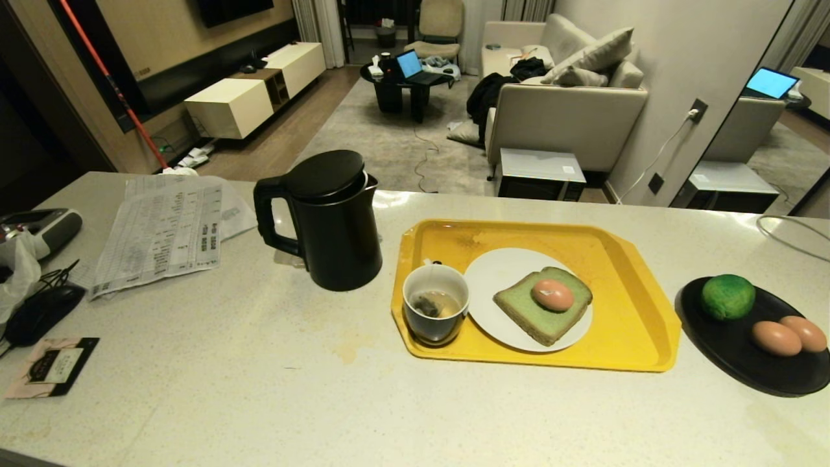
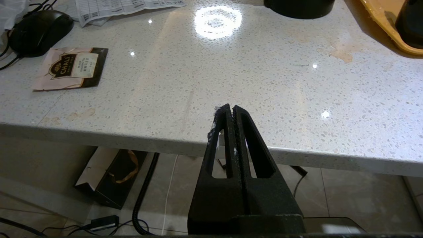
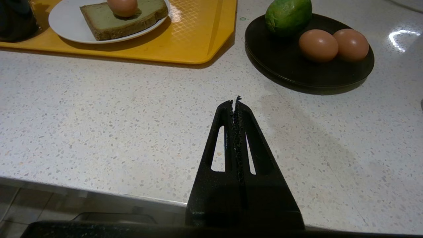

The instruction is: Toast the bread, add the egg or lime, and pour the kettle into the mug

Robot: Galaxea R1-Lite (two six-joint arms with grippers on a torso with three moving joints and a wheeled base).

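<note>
Head view: a speckled counter (image 1: pixel 259 389) with a living room beyond it; neither arm appears here. The kettle (image 1: pixel 331 220) stands upright, lid on, just left of the yellow tray (image 1: pixel 622 350). On the tray the mug (image 1: pixel 435 312) sits at the near left corner, a tea bag in pale liquid inside it, touching or nearly touching the white plate (image 1: pixel 499 272) beside it. The bread (image 1: pixel 528 311) lies flat on that plate, and the egg (image 1: pixel 553 295) rests on top of the slice (its small white mark is legible only in this view). To the right of the tray, apart from it, a black dish (image 1: pixel 733 363) carries the lime (image 1: pixel 727 296) at its far side and two brown eggs (image 1: pixel 788 337) touching each other. Papers (image 1: pixel 162 227), a mouse (image 1: pixel 42 311) and a tea sachet (image 1: pixel 55 366) lie at the left. Left wrist view: the left gripper (image 2: pixel 230 107), fingers pressed together and empty, hangs at the counter's near edge; this view shows the floor below, with a cable and a dark bag. Right wrist view: the right gripper (image 3: pixel 235 100), likewise closed on nothing, sits over bare counter short of the dish, the tray's near corner off to one side.
</note>
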